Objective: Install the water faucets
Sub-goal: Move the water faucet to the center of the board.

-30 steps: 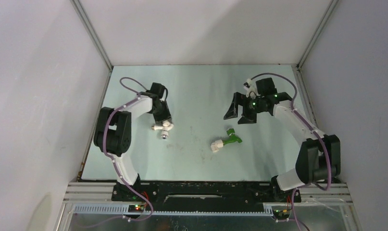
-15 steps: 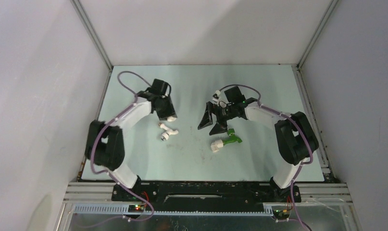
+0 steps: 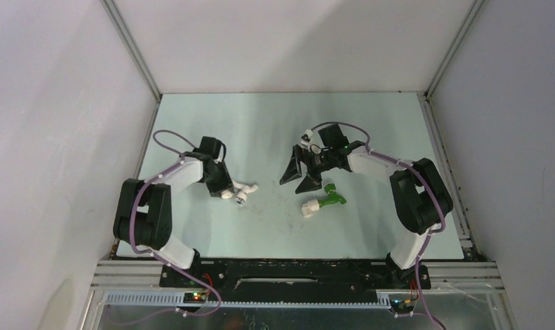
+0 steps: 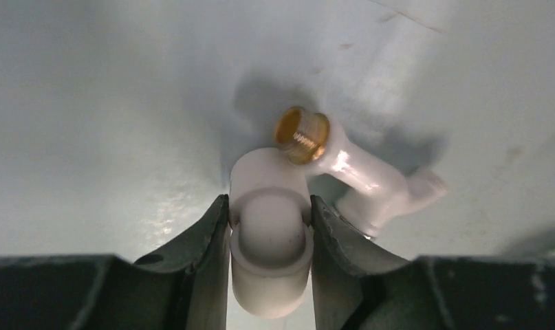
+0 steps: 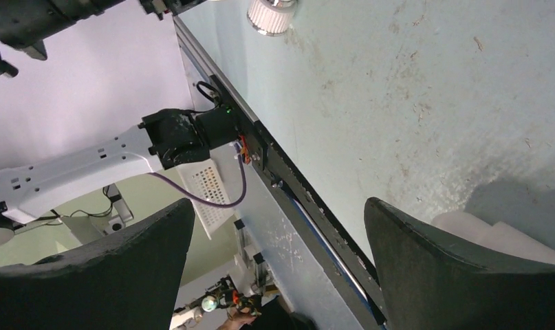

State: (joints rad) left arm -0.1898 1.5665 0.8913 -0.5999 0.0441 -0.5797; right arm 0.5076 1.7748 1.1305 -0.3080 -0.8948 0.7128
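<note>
My left gripper (image 4: 269,206) is closed down to a narrow gap and clamped on a short white pipe fitting (image 4: 269,237), one finger on each side of its round body. The fitting's far end sticks out past my fingertips. Right there, just ahead and slightly to the right, lies the white faucet (image 4: 360,180) on the table (image 3: 260,124). Its brass threaded end (image 4: 302,134) meets the fitting's far rim and appears to touch it. The faucet's long axis slants from that brass end away to the right of my fingers, and a short stub branches off at the far right. I cannot see its knob from the wrist.

My right gripper (image 3: 296,183) stands with its jaws as wide apart as they go and holds nothing. The green faucet (image 3: 327,200) lies on the table just beside my right fingertips, on the side toward my bases, outside the jaws and not touched. Its long axis runs diagonally: the white end is nearer my bases and my left arm, and the green end points away to the right. Bare tabletop separates the two faucets.
</note>
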